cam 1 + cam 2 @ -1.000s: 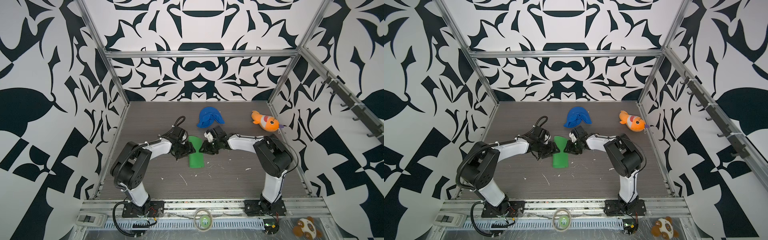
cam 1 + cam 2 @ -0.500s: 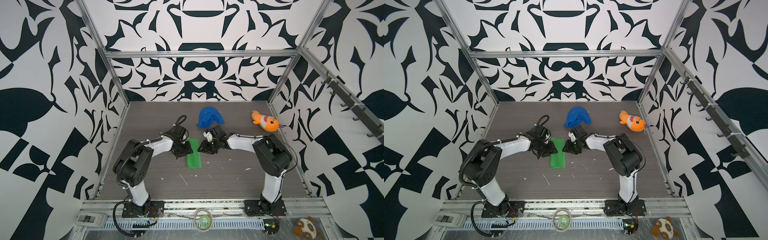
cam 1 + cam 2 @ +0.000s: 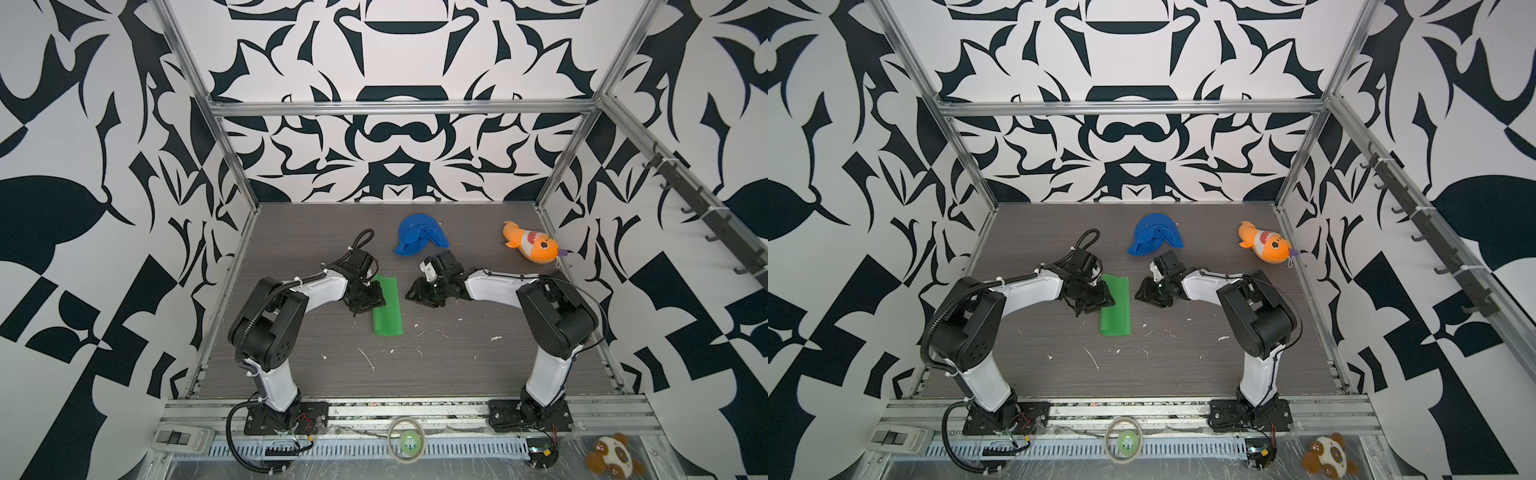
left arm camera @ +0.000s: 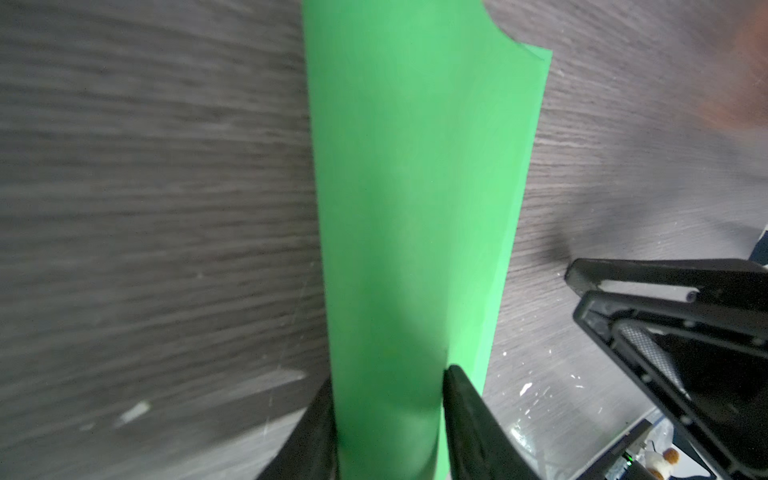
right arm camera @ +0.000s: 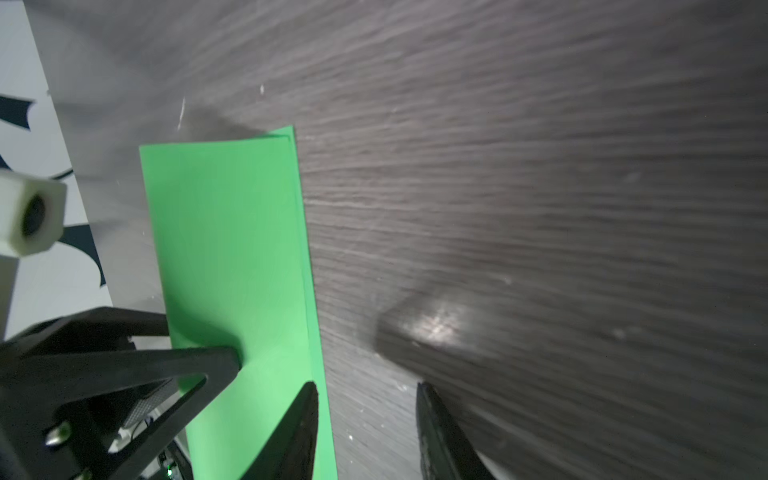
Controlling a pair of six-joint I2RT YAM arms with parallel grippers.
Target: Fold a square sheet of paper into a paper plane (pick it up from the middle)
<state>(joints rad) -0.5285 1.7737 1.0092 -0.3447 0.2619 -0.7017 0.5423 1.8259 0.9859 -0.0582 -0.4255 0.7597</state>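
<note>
Looking down in both top views, I see the square sheet of paper [image 3: 387, 309] [image 3: 1116, 307], folded into a long green strip, lying flat on the counter [image 3: 457, 365] between my tools. My left tool [image 3: 371, 297] overlaps its left edge and my right tool [image 3: 417, 293] sits just beside its right edge. A blue cloth [image 3: 417, 235] and an orange plush fish [image 3: 530, 247] lie farther back. From my left wrist, the strip runs between the left tool's parted fingers [image 4: 465, 407]; I cannot tell whether they grip it. From my right wrist, my right tool [image 5: 365, 399] is released, with one finger in front of the strip's edge and the other over bare counter. The left tool's near finger [image 5: 216, 359] rests on the paper.
</note>
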